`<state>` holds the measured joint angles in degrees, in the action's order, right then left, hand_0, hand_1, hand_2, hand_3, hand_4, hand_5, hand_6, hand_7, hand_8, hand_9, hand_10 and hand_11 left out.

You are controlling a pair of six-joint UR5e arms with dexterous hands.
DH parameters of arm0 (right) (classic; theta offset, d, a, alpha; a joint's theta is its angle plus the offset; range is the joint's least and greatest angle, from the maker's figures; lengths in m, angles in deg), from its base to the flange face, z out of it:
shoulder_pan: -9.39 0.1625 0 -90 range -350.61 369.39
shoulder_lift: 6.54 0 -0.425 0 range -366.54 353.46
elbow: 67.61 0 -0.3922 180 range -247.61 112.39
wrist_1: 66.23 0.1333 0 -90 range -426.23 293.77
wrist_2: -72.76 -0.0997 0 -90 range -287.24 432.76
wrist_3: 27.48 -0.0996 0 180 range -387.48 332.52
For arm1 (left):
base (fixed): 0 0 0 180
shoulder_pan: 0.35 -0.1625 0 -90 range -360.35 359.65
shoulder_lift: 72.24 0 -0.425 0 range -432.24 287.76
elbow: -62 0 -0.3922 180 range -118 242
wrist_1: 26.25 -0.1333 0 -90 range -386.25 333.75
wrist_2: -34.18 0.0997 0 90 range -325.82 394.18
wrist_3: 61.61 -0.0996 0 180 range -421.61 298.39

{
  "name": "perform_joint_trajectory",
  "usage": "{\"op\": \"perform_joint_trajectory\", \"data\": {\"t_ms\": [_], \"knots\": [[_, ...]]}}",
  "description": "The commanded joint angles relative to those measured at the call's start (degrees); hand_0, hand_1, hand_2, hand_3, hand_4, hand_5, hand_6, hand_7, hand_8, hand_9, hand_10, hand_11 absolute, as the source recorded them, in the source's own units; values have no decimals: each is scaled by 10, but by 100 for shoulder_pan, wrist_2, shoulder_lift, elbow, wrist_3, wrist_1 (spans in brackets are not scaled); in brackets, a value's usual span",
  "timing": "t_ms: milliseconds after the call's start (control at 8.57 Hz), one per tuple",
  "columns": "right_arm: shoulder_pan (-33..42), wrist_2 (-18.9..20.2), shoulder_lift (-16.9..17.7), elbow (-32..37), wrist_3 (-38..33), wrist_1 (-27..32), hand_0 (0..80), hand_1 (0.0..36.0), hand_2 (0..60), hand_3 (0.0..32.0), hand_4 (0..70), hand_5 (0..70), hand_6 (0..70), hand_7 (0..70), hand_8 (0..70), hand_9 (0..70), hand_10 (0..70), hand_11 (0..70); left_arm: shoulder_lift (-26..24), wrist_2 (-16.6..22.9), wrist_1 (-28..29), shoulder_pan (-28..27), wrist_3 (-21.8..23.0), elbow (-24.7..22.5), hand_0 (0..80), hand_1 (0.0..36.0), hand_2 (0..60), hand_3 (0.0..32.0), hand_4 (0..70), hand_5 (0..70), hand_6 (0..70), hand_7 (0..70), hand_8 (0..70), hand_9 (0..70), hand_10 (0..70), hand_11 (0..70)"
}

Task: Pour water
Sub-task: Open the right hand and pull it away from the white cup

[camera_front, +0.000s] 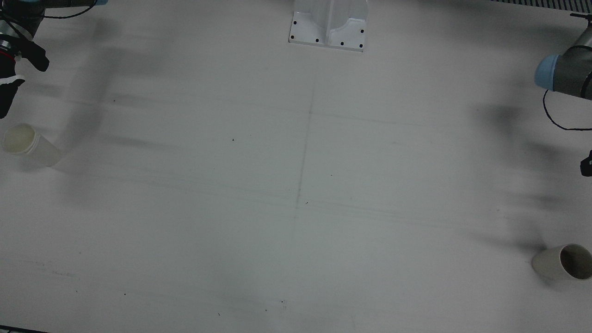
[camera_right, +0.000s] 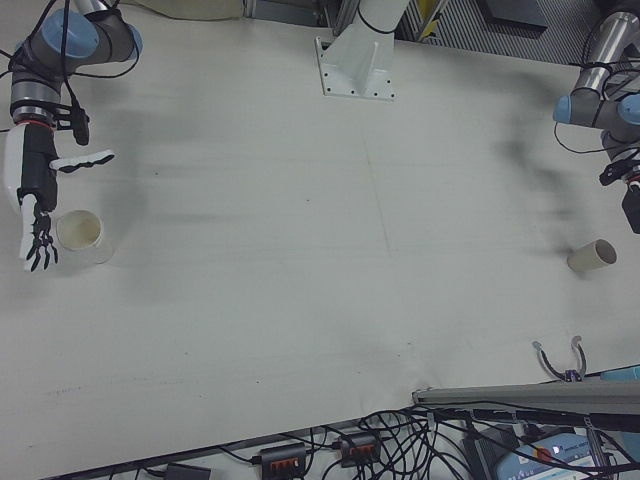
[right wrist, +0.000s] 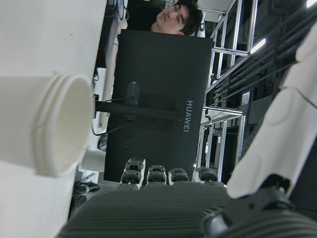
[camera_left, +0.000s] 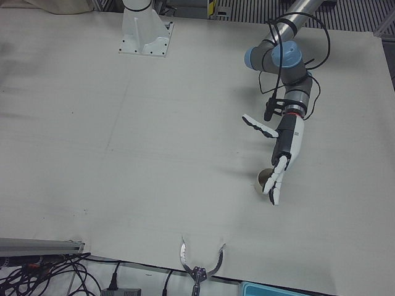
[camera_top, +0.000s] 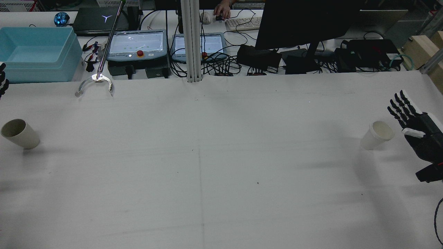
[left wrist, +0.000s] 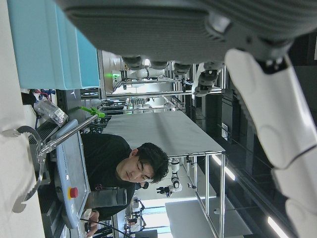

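Beyond my white table (camera_top: pixel 221 166), upper frame: blue bin (camera_top: pixel 38 52) left, dark monitor (camera_top: pixel 304 20) right, cabled desk between.

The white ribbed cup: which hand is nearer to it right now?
Right. The right hand is open just beside the white ribbed cup, not touching it. The left hand is on the table's opposite side, open next to the beige cup.

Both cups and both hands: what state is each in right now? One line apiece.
White ribbed cup: upright on the table, untouched, contents not discernible.
Beige cup: upright on the table, untouched, contents not discernible.
Right hand: open, fingers spread, beside the white ribbed cup, not touching it.
Left hand: open, fingers extended, above the beige cup, holding nothing.
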<state>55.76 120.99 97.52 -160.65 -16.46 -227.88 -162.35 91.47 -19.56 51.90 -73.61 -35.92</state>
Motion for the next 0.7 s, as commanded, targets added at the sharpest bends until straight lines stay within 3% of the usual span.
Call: {"op": "perform_joint_trajectory", "data": {"t_ms": [0, 117, 233, 350, 584], "knots": [[1945, 1174, 19, -1701, 311, -714, 493, 155, 59, 0, 45, 6, 53, 101, 28, 66, 96, 158, 11, 317, -577, 101, 92, -628, 491, 78, 0, 0, 184, 83, 23, 45, 0, 0, 19, 43], [2607, 1650, -348, -2300, 435, -1642, 503, 167, 72, 0, 70, 55, 73, 144, 35, 78, 76, 129, 2, 387, -955, 110, 110, -928, 493, 79, 0, 0, 181, 87, 24, 52, 0, 0, 20, 44], [3014, 2037, -891, -2428, 454, -2582, 507, 173, 84, 0, 88, 89, 87, 173, 39, 85, 57, 102, -33, 605, -1376, 66, 128, -1070, 490, 76, 0, 0, 179, 88, 28, 58, 0, 0, 23, 48], [3105, 2233, -1166, -2290, 524, -2922, 506, 175, 97, 0, 101, 102, 96, 191, 36, 82, 40, 76, -129, 868, -1703, 40, 136, -1063, 494, 82, 0, 0, 182, 106, 38, 69, 0, 0, 48, 85], [2888, 2234, -1737, -1519, 542, -2934, 501, 179, 115, 0, 99, 66, 86, 169, 12, 48, 13, 38, -156, 906, -1882, 127, 110, -1002, 493, 73, 0, 0, 186, 101, 50, 82, 0, 2, 52, 90]]}}
